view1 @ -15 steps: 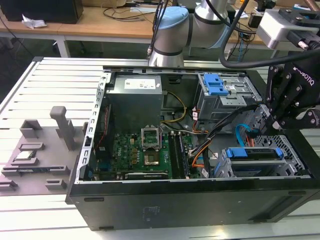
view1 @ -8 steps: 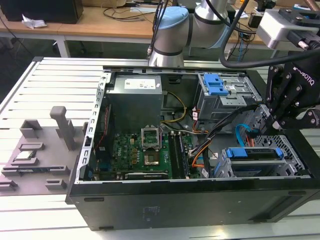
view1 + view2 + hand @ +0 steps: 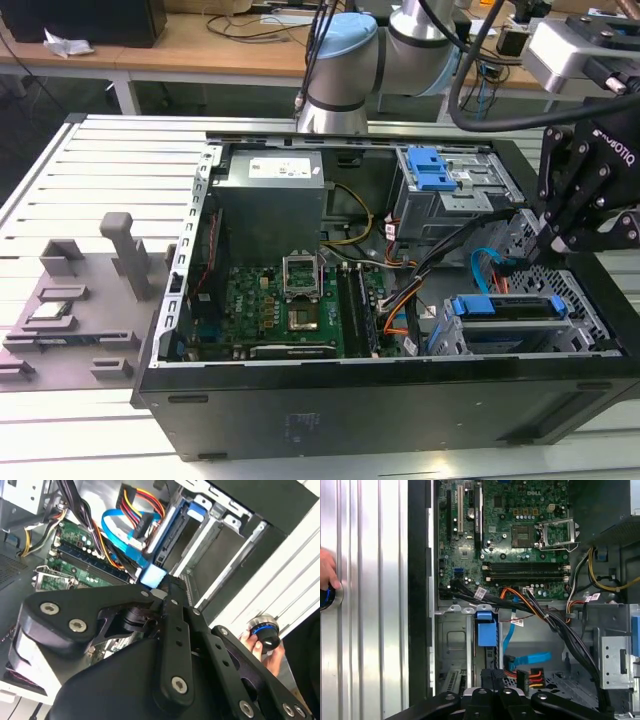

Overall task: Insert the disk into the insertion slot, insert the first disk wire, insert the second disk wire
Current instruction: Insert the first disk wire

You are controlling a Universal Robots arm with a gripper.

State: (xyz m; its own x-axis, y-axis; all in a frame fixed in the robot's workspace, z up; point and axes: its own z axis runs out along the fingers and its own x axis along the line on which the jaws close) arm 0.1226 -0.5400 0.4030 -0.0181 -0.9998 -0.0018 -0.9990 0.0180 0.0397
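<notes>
The disk [image 3: 512, 308], in its bright blue frame, lies inside the insertion slot [image 3: 585, 300], the low perforated grey cage at the case's front corner on the exterior view's right. My gripper [image 3: 548, 240] hangs just above and behind that cage. Its fingers are drawn together, right behind the frame's blue tab [image 3: 486, 630], with nothing seen between them. The second disk wire [image 3: 530, 658], a light-blue flat cable, loops beside the disk [image 3: 167, 522]. Next to that loop [image 3: 116, 532] is the dark plug of the first disk wire [image 3: 529, 676], orange, red and black. Whether either plug is seated cannot be told.
The taller grey bay with blue latches [image 3: 435, 180] stands behind the cage. The motherboard [image 3: 290, 305], the power supply [image 3: 270, 200] and black cable bundles [image 3: 555, 625] crowd the case. A person's hand [image 3: 326, 570] holds a round knob [image 3: 265, 631] on the ribbed table outside the case wall.
</notes>
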